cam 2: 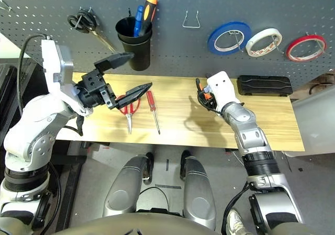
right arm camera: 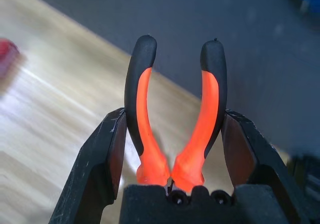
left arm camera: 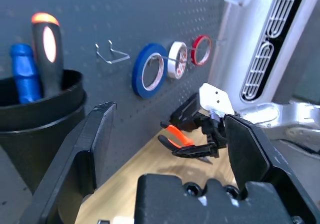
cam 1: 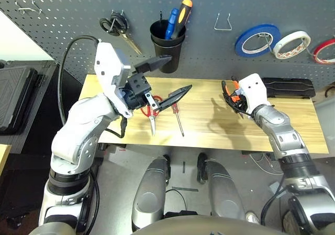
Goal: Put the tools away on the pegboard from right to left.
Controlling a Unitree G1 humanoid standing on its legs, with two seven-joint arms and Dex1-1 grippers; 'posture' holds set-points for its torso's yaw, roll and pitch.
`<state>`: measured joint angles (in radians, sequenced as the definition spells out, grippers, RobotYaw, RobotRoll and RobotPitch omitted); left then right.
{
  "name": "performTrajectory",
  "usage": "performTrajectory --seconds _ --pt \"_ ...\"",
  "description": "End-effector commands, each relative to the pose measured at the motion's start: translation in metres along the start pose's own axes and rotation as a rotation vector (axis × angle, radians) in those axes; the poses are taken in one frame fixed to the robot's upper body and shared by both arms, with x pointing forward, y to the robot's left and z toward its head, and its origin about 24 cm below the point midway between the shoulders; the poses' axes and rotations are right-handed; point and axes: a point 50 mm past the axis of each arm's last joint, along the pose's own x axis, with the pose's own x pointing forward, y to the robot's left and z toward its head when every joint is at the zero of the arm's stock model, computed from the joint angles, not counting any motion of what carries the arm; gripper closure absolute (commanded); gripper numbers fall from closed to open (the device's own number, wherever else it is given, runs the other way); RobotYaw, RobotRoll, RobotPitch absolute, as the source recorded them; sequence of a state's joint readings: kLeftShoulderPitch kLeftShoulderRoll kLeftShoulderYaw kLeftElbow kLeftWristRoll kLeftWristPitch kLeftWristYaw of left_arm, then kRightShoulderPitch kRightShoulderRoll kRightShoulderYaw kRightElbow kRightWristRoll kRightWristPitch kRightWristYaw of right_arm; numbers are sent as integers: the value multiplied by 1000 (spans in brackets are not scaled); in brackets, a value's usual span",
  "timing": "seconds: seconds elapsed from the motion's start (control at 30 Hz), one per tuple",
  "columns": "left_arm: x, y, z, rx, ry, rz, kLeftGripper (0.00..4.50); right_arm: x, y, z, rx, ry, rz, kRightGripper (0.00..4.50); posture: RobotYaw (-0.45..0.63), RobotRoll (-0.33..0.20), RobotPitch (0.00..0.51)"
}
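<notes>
The dark grey pegboard (cam 1: 68,15) stands behind the wooden table (cam 1: 209,127). A thin red tape ring (cam 2: 305,47) hangs at its far right. My right gripper (cam 1: 231,96) hovers over the right half of the table, shut on the orange-and-black pliers (right arm camera: 145,99), whose handles point out between the fingers. The red-handled scissors (cam 2: 128,109) and the slim red screwdriver (cam 1: 178,118) lie on the table's left half. My left gripper (cam 1: 179,74) is open high above them with nothing between its fingers, and it partly covers the scissors.
A black cup (cam 1: 167,46) on the board holds a blue and an orange-and-black screwdriver. Black-handled scissors (cam 1: 118,25) hang at the left, an empty metal hook (cam 1: 223,23) in the middle, then blue tape (cam 1: 256,40) and white tape (cam 1: 291,44). A black case (cam 1: 288,87) lies at the table's back right.
</notes>
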<state>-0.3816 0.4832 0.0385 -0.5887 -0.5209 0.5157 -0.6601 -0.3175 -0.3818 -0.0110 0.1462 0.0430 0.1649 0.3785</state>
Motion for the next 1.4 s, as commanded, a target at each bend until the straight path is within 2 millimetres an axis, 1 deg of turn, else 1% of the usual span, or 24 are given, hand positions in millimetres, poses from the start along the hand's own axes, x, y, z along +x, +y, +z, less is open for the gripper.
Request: performTrajectory --seconds 0.03,0.1,0.3,0.53,0.67,0.73,0.93,1.03,1.13,1.27,1.3,1.4 --pt "0 -3 10 9 -54 2 0 -11 -5 14 -42 -113 1 1342 288 0 257" --pt "0 -1 13 9 -80 20 0 -16 -5 18 -87 -144 12 1342 288 0 255" --pt "0 0 19 10 -114 33 0 -25 -7 16 -123 -169 16 1342 284 0 250" --pt "-1 5 17 8 -88 62 0 -38 -10 39 -166 -359 -8 1342 276 0 245" --pt "-1 13 11 12 -31 105 0 -46 -12 63 -213 -500 -35 1342 265 0 244" --pt "-1 15 9 17 -19 112 0 -49 -12 71 -224 -544 -45 1342 257 0 244" --pt "2 18 4 19 -12 115 0 -49 -8 98 -250 -704 -63 1342 235 0 241" --pt "3 19 3 24 -9 115 0 -48 -4 116 -246 -795 -67 1342 226 0 238" --pt "3 21 2 29 -5 116 0 -41 -3 138 -228 -878 -85 1342 220 0 236" --pt "4 21 1 31 -3 114 0 -32 0 159 -197 -942 -96 1342 220 0 236" --pt "5 21 1 32 -3 112 0 -28 0 167 -178 -963 -105 1342 220 0 236" --pt "6 21 0 34 -1 109 0 -16 0 182 -131 -988 -133 1342 217 0 233"
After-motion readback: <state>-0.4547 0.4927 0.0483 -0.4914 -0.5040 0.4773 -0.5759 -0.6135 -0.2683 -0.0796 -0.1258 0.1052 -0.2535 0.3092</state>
